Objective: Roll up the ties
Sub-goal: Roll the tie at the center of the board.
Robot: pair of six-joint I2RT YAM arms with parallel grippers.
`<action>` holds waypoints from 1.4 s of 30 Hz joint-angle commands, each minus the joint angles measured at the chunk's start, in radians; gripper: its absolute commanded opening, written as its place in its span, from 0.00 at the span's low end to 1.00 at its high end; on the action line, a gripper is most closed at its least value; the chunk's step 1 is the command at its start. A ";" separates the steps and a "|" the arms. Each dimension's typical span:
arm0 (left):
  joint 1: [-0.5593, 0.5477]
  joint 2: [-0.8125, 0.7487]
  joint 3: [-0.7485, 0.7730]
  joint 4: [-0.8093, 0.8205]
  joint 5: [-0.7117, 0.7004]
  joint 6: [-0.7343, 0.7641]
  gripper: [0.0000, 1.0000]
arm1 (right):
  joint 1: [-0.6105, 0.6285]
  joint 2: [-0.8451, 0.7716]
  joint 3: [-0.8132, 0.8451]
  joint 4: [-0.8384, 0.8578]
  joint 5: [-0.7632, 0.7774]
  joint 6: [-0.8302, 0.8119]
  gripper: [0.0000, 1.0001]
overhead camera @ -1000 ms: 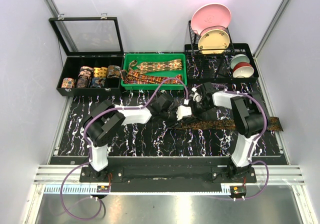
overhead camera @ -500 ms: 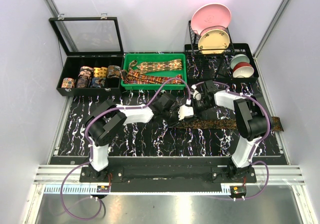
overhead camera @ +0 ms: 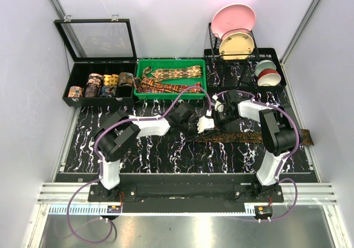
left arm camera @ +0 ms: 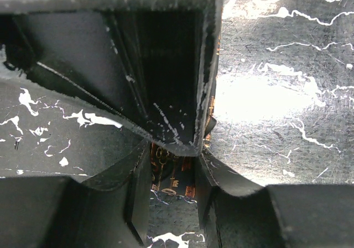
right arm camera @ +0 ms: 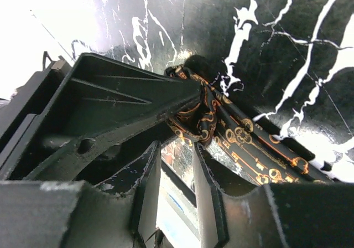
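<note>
A dark tie (overhead camera: 249, 137) with a gold and orange key pattern lies flat across the right of the marble table, its left end bunched up between the two grippers. My left gripper (overhead camera: 206, 125) reaches in from the left. In the left wrist view the left gripper (left arm camera: 172, 165) is shut on the bunched end of the tie (left arm camera: 171, 173). My right gripper (overhead camera: 217, 119) sits right against it. In the right wrist view the right gripper (right arm camera: 176, 148) is open with nothing between its fingers, and the tie (right arm camera: 243, 143) lies just past the tips, under the left gripper's finger (right arm camera: 127, 104).
A green tray (overhead camera: 141, 79) at the back holds loose ties (overhead camera: 171, 73). To its left, an open black case (overhead camera: 74, 76) holds several coiled ties (overhead camera: 102, 84). A dish rack (overhead camera: 213, 54) with plates (overhead camera: 235, 32) and bowls (overhead camera: 266, 73) stands back right.
The right gripper has opened and shifted slightly to the right. The left gripper moved a little to the right with the tie's end.
</note>
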 commanded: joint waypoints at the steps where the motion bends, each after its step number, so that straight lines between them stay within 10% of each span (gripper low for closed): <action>1: 0.003 0.078 -0.045 -0.189 -0.089 0.031 0.35 | -0.005 -0.024 0.027 -0.028 0.030 -0.036 0.36; 11: 0.005 0.067 -0.052 -0.190 -0.082 0.034 0.36 | 0.012 -0.001 0.026 0.015 0.023 -0.011 0.37; 19: 0.012 0.055 -0.048 -0.200 -0.068 0.037 0.40 | 0.022 0.059 0.043 -0.003 0.046 -0.035 0.00; 33: 0.094 -0.143 -0.153 -0.062 0.127 0.077 0.83 | 0.009 0.097 0.043 -0.048 0.181 -0.046 0.00; 42: 0.114 -0.124 -0.182 0.084 0.167 -0.001 0.85 | 0.028 0.103 0.031 -0.023 0.164 -0.047 0.00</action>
